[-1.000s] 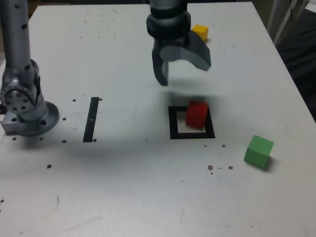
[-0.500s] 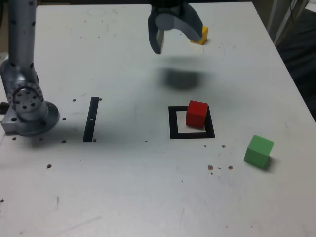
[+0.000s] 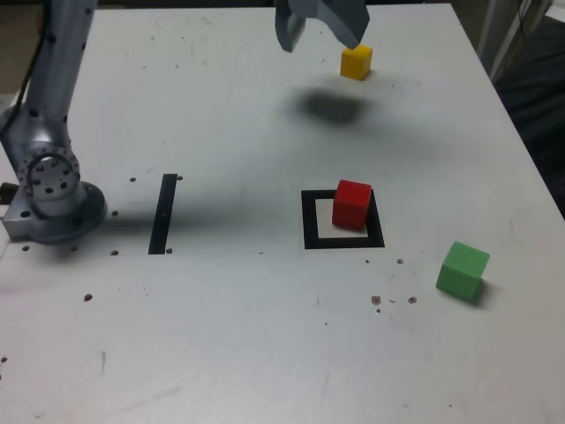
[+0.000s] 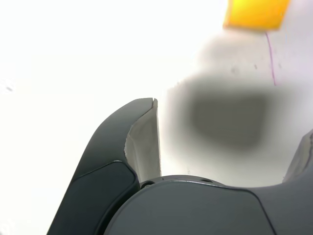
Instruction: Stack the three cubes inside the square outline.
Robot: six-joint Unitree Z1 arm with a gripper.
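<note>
Since a second ago the grey gripper (image 3: 320, 31) has moved away from the matte red cube (image 3: 352, 204) inside the black square outline (image 3: 342, 240), jaws spread and empty, nearing the yellow cube (image 3: 356, 62); the green cube (image 3: 463, 270) lies apart.

White tabletop (image 3: 221, 353), scuffed and dotted with small dark holes (a thin black strip (image 3: 163, 213) lying flat on it). Dark floor (image 3: 538, 97) beyond the exterior view's right edge. Even overhead light, soft shadows.
</note>
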